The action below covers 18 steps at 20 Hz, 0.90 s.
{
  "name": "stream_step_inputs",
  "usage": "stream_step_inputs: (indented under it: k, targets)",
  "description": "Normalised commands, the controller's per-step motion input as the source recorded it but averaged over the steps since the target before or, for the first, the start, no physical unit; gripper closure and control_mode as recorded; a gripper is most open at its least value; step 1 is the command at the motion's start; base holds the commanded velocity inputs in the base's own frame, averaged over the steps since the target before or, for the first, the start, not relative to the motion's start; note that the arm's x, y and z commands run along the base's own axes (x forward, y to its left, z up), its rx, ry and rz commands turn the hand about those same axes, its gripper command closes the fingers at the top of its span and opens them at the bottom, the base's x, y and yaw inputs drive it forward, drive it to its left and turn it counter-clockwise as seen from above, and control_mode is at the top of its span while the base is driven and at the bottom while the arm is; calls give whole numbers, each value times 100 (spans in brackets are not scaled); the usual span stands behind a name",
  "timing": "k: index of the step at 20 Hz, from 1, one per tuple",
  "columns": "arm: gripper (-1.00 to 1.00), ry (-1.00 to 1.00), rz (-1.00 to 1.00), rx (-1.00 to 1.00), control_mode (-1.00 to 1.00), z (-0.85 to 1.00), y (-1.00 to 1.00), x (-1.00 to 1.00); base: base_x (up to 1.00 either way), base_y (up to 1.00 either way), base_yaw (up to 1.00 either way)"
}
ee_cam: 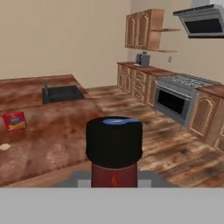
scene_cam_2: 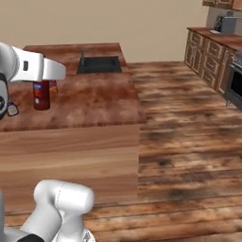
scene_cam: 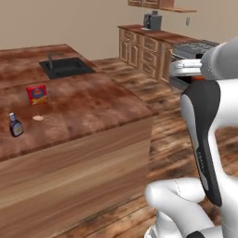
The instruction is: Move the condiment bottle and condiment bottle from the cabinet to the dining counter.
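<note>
Condiment bottle clenched in gripper, carried over floor, short of dining counter's front edge. Other bottle already stands on counter. Bring over counter, lower upright, set base flat beside it, then release.

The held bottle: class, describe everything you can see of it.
The bottle has a broad black cap over a dark red body with a small red mark on the label. It stands upright, gripped by the shut end effector, and hangs over the floor, short of the wood-grain counter's front edge.
</note>
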Motion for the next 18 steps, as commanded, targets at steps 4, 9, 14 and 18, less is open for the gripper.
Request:
stream_step_inputs:
  k: [4, 9, 14, 18]
  targets:
    - [100, 0, 0, 0, 100, 0, 0, 0, 87, 90, 23]
    - [100, 0, 0, 0, 100, 0, 0, 0, 98, 57, 31]
    - [100, 0, 0, 0, 100, 0, 0, 0, 95, 26, 43]
    - [100, 1, 9, 0, -100, -4, 0, 16, 55, 7, 30]
